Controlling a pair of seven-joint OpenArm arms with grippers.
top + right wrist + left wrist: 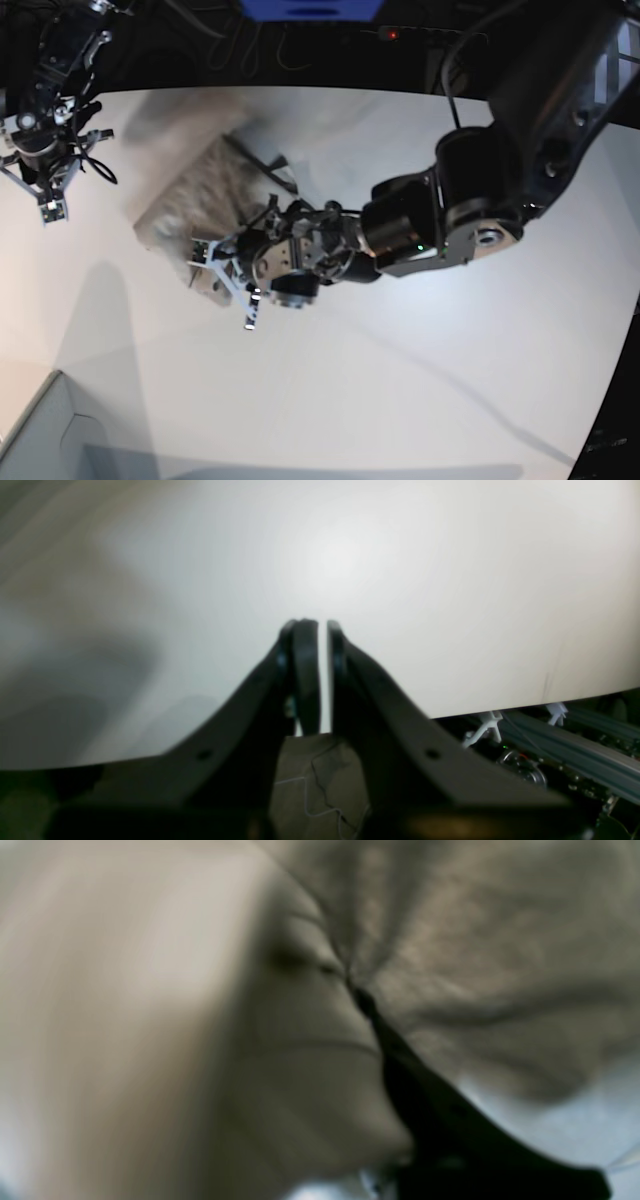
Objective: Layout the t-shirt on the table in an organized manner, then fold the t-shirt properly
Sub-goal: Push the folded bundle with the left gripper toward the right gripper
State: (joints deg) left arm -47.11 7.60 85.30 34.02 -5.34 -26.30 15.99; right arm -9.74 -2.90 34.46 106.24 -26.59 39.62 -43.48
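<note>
Left gripper [225,272] clenched on a pinch of the t-shirt [205,185]; right gripper [322,625] closed on nothing, far left over bare table [400,400].
Cloth bunched, blurred, far-left of centre; likely light, limp, stretchy; better taken at hem or shoulder seams.

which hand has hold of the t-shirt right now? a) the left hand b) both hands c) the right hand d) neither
a: the left hand is pinched shut on the t-shirt, with cloth bunching at its fingers in the left wrist view, while the right hand hangs shut over the bare table, holding nothing.
</note>
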